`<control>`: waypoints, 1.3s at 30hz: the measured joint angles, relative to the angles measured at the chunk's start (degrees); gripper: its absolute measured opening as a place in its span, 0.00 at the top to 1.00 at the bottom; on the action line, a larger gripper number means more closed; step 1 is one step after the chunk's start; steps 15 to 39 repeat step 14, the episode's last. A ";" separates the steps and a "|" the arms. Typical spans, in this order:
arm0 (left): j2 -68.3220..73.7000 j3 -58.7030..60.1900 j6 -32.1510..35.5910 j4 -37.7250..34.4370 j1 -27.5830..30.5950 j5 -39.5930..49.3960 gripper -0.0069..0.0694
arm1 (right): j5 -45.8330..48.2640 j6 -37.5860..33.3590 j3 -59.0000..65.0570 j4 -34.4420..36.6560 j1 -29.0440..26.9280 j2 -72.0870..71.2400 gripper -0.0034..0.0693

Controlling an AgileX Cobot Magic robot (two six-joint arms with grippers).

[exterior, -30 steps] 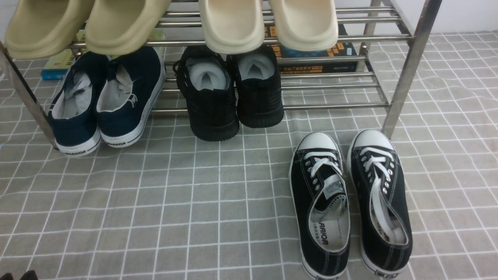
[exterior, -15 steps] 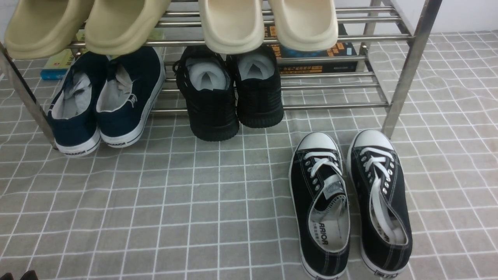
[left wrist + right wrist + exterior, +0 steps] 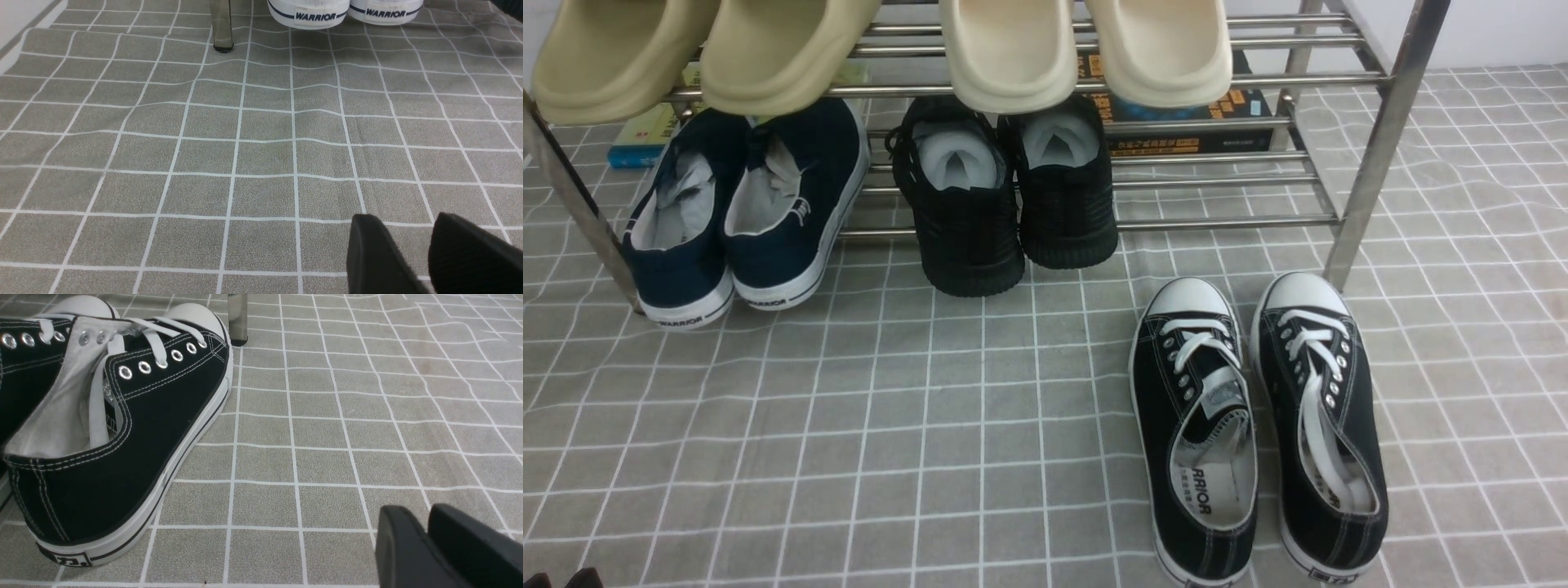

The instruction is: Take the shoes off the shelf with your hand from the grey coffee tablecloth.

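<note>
Here we are, and the black lace-up sneakers (image 3: pixel 1196 425) are out on the grey checked cloth (image 3: pixel 980 425), side by side, toes pointing in towards the shoe rack (image 3: pixel 1225 222), the right one just beside its leg! Both sit flat on their soles, and I'd guess they're laid that way, heels out, so an arm can get at the open backs. Up on the lower tier, the navy slip-ons (image 3: pixel 796 204) and the all-black pair (image 3: pixel 968 229) poke their heels over the edge, which looks like a handy way to store them for grabbing. The pale clogs (image 3: pixel 1013 49) overhang the tier above.

Now to the grippers! The right gripper (image 3: pixel 429 522) hovers by the sneakers, its dark fingertips close together, a narrow gap at most, nothing between them, and no touch on the shoe that I can see. The left gripper (image 3: pixel 412 228) has a slim gap between its tips, only a little apart, with bare cloth showing through it and nothing in its hold.

Are we at the finish? I'd judge the pair safely off the rack, with perhaps just the arms left to settle. Any further move should steer clear of those loose laces.
</note>
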 joint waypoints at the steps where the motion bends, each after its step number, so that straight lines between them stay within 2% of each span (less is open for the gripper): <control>1: 0.00 0.00 0.00 0.00 0.00 0.00 0.59 | 0.00 0.00 0.00 0.00 0.00 0.00 0.78; 39: 0.00 0.00 0.00 0.00 0.00 0.00 0.59 | 0.00 0.00 0.00 0.00 0.00 0.00 0.76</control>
